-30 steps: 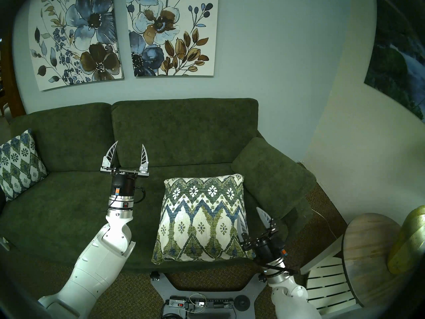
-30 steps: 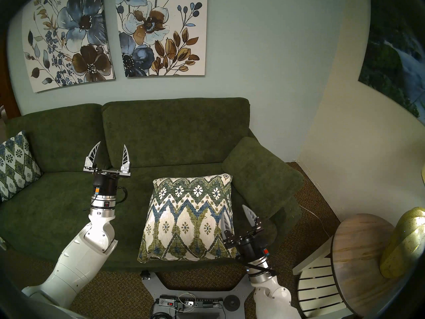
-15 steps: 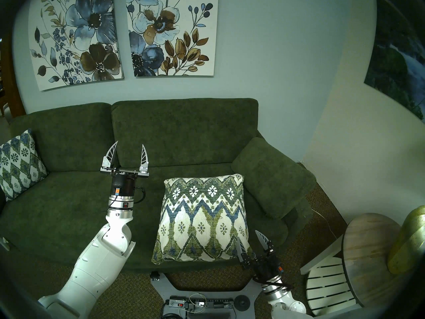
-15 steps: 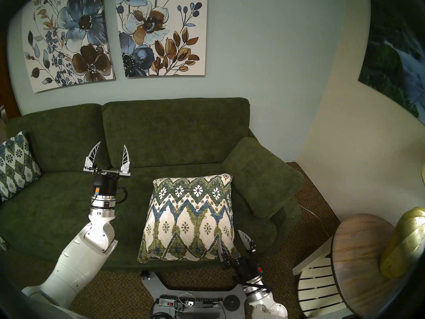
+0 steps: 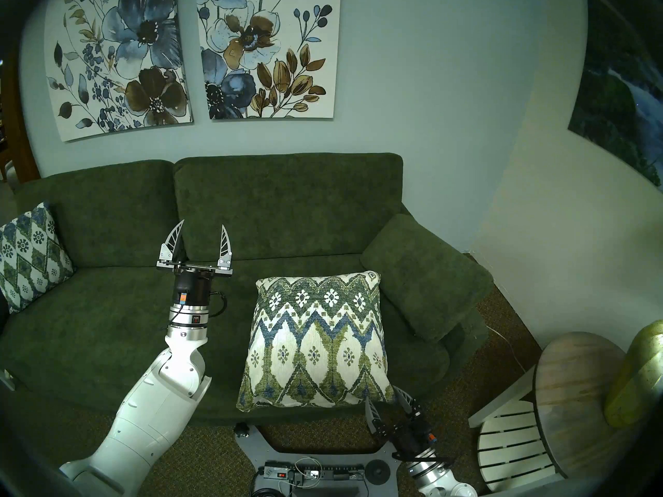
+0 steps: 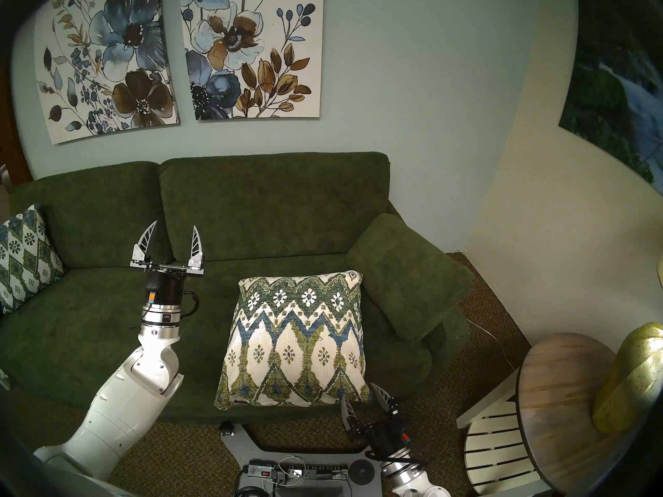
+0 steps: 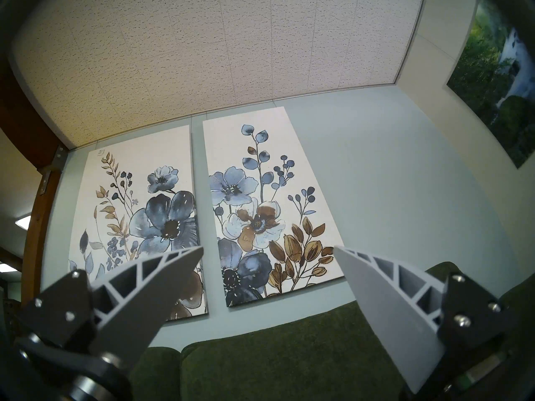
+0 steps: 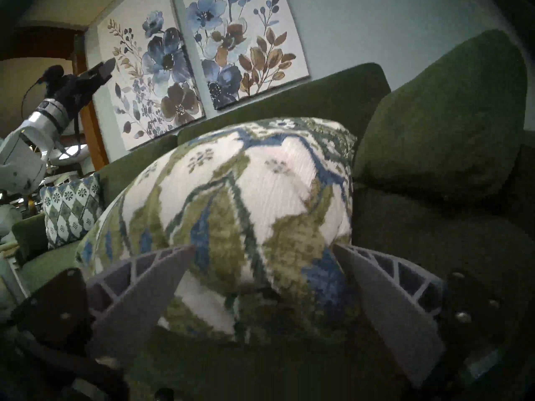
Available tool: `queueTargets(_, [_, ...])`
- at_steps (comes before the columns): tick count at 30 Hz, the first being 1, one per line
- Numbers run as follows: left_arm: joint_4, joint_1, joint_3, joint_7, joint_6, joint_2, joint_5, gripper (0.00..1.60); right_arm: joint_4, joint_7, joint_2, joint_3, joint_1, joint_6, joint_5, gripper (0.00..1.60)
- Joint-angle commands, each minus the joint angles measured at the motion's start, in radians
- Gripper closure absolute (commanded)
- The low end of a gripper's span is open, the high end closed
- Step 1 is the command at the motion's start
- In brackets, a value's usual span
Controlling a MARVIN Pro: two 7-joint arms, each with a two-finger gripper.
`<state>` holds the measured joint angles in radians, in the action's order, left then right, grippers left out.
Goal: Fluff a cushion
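Occupying most of the scene, the green sofa [image 5: 107,324] carries the cushion [image 5: 315,342] flat on the right part of its seat, zigzag face up, with the far right corner just beside the sofa's right armrest [image 5: 423,274]. A second patterned cushion [image 5: 28,259] leans at the far left end of the sofa, well apart from the task item.

The cushion is roughly square, so no long axis governs the approach; its near right corner is the relevant feature. The right end effector [image 5: 385,399] sits just near of that corner, at the front edge of the seat, pointing toward the far left. In the right wrist view the corner bulges between the two fingers [image 8: 150,279], which stand wide apart and hold nothing; contact cannot be confirmed.

The left end effector [image 5: 202,229] is raised over the middle of the seat, left of the cushion, fully spread, empty and aimed up at the wall. The right arm is clearly the nearer one. Judged from this layout, the coming move likely calls for advancing onto the corner before closing.
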<state>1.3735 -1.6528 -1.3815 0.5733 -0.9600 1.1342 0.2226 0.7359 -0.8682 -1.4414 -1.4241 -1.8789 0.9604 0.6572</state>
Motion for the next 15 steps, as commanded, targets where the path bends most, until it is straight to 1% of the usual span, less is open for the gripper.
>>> queueTargets(1, [0.007, 0.004, -0.001, 0.001, 0.0, 0.001, 0.0, 0.0, -0.128, -0.106, 0.003, 0.023, 0.094, -0.001, 0.013, 0.0])
queueTargets(2, [0.007, 0.004, -0.001, 0.001, 0.0, 0.001, 0.0, 0.0, -0.133, -0.098, 0.006, 0.025, 0.104, -0.001, 0.016, 0.0])
queueTargets(6, [0.006, 0.004, 0.0, 0.001, 0.0, 0.001, 0.0, 0.0, -0.108, -0.061, 0.011, 0.022, 0.139, -0.001, 0.021, 0.0])
queueTargets(9, [0.006, 0.004, 0.0, 0.0, 0.0, 0.001, 0.0, 0.0, -0.084, -0.055, 0.011, 0.018, 0.151, -0.001, 0.033, 0.0])
queueTargets(11, [0.006, 0.004, 0.0, 0.0, 0.0, 0.001, 0.0, 0.0, -0.043, -0.056, 0.007, 0.015, 0.168, -0.001, 0.054, 0.0])
queueTargets(15, [0.006, 0.005, 0.0, 0.0, 0.0, 0.001, 0.0, 0.0, 0.004, -0.071, -0.001, 0.024, 0.182, -0.001, 0.078, 0.0])
